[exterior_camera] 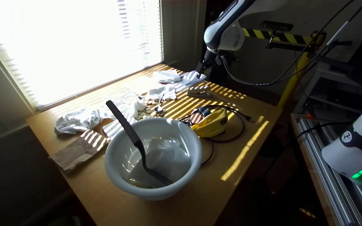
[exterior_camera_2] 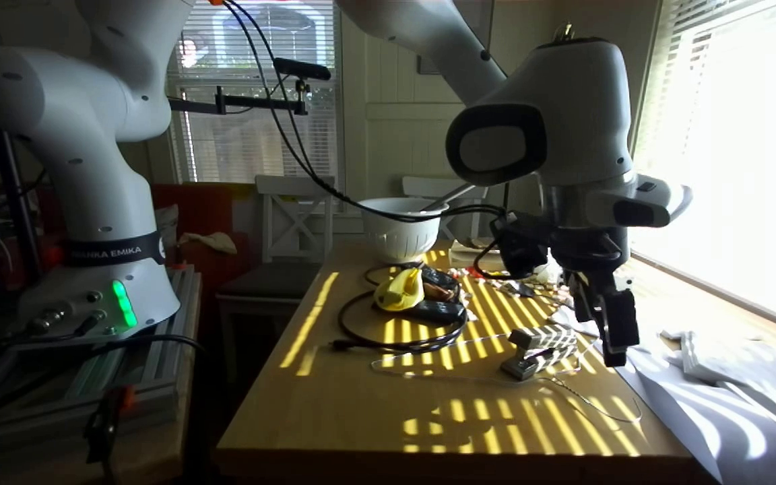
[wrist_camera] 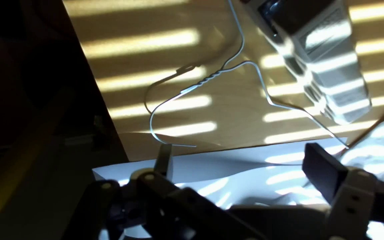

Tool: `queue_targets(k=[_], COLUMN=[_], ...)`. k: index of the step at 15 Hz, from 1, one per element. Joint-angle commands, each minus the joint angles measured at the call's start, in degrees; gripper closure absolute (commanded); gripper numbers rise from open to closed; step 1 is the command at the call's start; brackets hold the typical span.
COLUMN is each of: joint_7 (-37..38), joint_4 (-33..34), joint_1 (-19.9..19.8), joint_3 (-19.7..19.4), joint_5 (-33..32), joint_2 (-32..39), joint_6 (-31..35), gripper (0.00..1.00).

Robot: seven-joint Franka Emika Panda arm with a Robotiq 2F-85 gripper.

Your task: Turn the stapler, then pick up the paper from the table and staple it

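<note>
The grey metal stapler [exterior_camera: 199,91] lies on the wooden table. It also shows in an exterior view [exterior_camera_2: 540,350] and at the upper right of the wrist view [wrist_camera: 332,66]. A white sheet of paper [wrist_camera: 205,166] lies at the table's edge and sticks out past it, with a curled bend. It shows in both exterior views [exterior_camera: 189,78] [exterior_camera_2: 688,411]. My gripper [wrist_camera: 240,153] is open, its fingers wide apart with nothing held between them. In both exterior views the gripper [exterior_camera: 200,72] [exterior_camera_2: 611,337] hangs above the paper's near part, beside the stapler.
A thin twisted wire [wrist_camera: 208,79] lies between stapler and paper. A white stack [exterior_camera: 166,76] sits beside the paper. A yellow object [exterior_camera: 211,124] with black cables, a white bowl [exterior_camera: 113,166] with a spatula, white cloth [exterior_camera: 79,121] and a brown bag [exterior_camera: 74,153] stand farther along.
</note>
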Motion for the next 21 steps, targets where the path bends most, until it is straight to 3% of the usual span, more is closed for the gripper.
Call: queue_targets(k=[1,6,7,9,10,11,15,21], joint_7=[10.27,24.33,19.91,22.52,21.7,18.23,14.32,12.84], joint_4=[11.09,16.97,13.57,14.75,14.68,15.3,19.34,27.76], joint_1=[-2.98,-3.37,-4.83,-4.79,-5.86,-9.13,-15.14,-20.08], joint_3=[-1.78,-7.81,-5.0,-6.13,-4.22,0.2,6.76,8.46], joint_5=[-1.51,-3.86,-3.73,-4.24,-3.24,-0.86,2.14,3.81], joint_2=[6.71,10.63,7.97,8.98,8.43,7.87,9.6,12.93], joint_6=[-1.77,-1.36,0.0,-0.17,-2.82,-6.36,-16.47,-24.34], gripper=[0.0,0.0,0.0,0.0,0.0,0.0,0.0,0.0])
